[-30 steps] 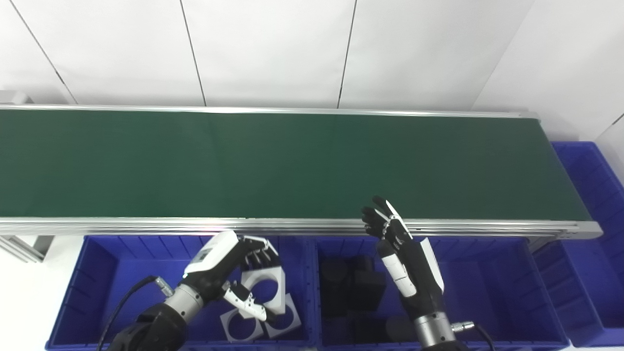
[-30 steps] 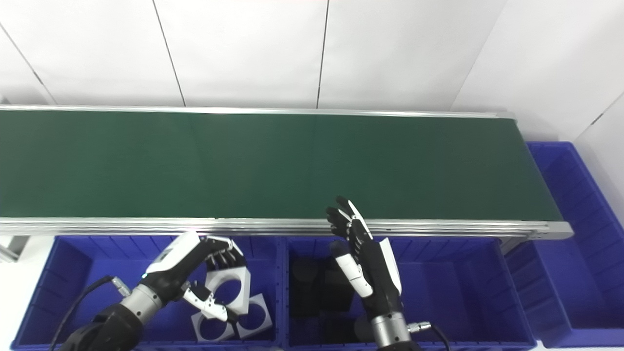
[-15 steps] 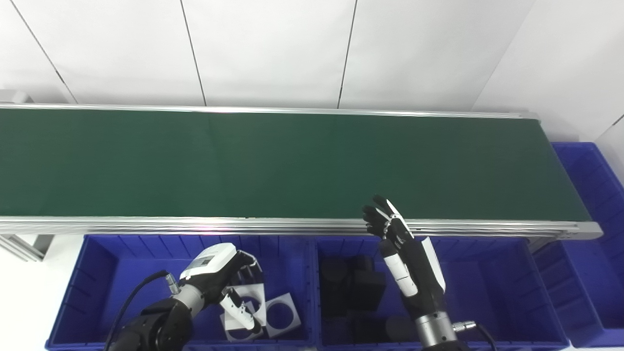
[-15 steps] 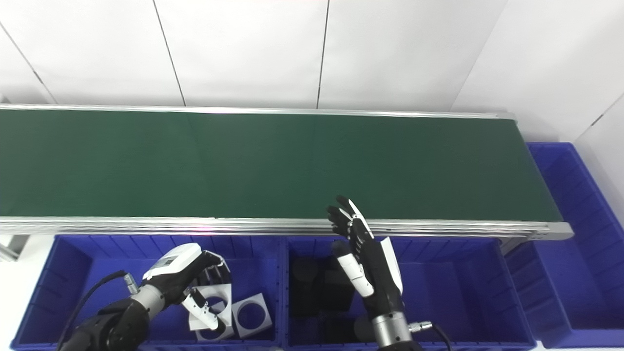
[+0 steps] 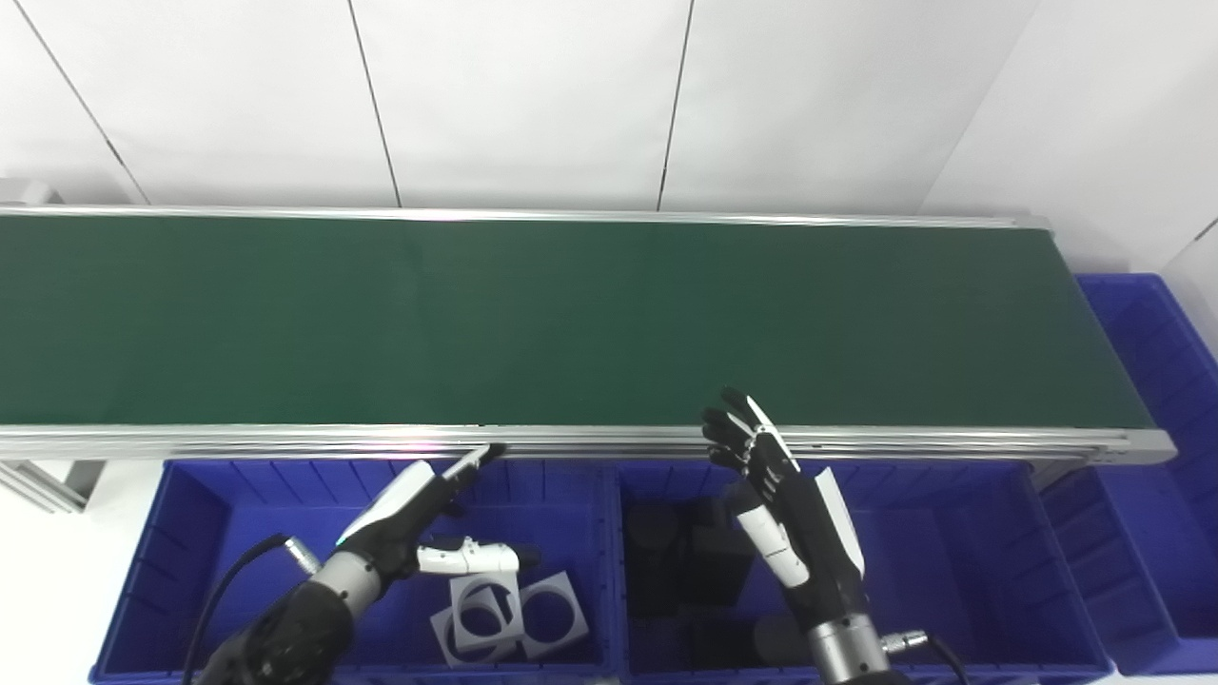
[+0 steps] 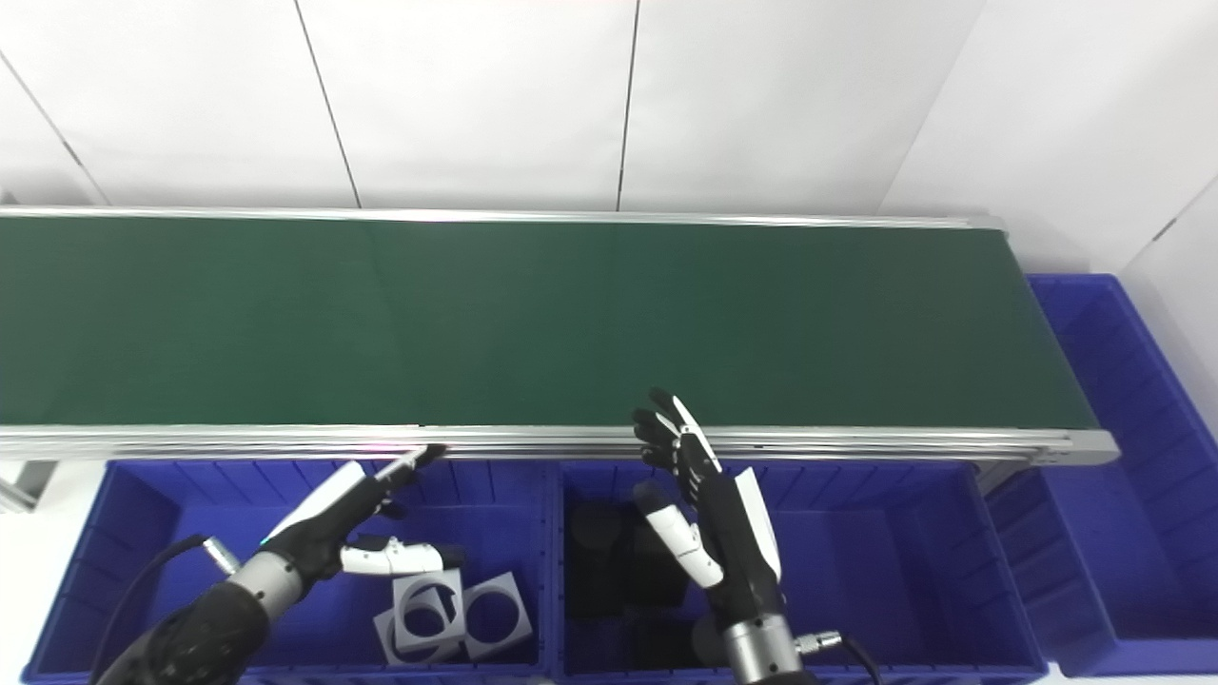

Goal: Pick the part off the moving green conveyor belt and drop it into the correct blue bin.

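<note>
The conveyor belt point(image 5: 571, 323) is dark green with silver rails. The bins point(image 5: 200, 533) are blue. The square parts point(image 5: 495, 609) are light grey; other parts point(image 5: 685, 561) are black.

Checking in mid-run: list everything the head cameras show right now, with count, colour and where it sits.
conveyor belt: one, dark green with silver rails, running across the middle; no part on it.
left bin: one, blue, below the belt's near rail.
white parts: three as far as I can tell, white square frames with round holes, overlapping in the left bin.
middle bin: one, blue, beside the left bin.
black parts: several, black, exact count unclear, piled in the middle bin's left half.
right bin: one, blue, at the belt's right end, partly cut off.
wall: white panels behind the belt.
left hand: open, over the left bin.
right hand: open, raised over the middle bin.
</note>
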